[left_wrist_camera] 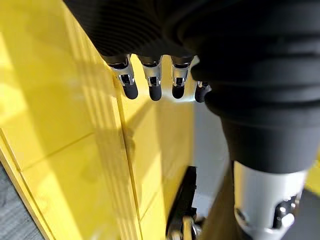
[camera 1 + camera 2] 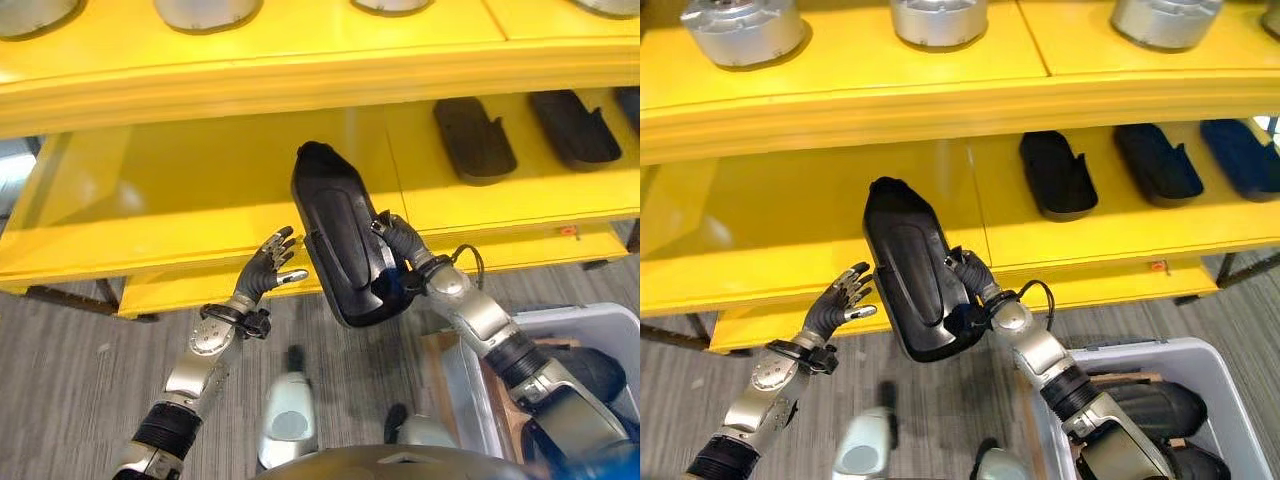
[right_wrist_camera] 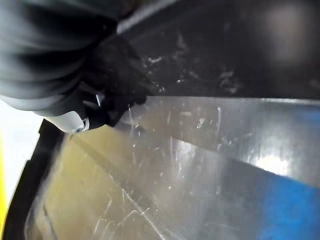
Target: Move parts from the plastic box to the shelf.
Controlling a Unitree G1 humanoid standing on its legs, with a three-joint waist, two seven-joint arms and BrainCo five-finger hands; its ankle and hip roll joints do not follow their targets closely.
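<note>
A long black moulded part (image 2: 908, 275) is held up before the front edge of the yellow shelf (image 2: 790, 230), gripped low on one side by the right hand (image 2: 972, 283), its fingers curled round the rim. The left hand (image 2: 837, 297) hovers just beside it, fingers spread and holding nothing. The part is judged stiff, light, smooth-faced and likely slippery; a hold on the raised rim is favoured. More black parts (image 2: 1160, 408) are seen in the plastic box (image 2: 1230, 385), others (image 2: 1057, 175) on the shelf.
</note>
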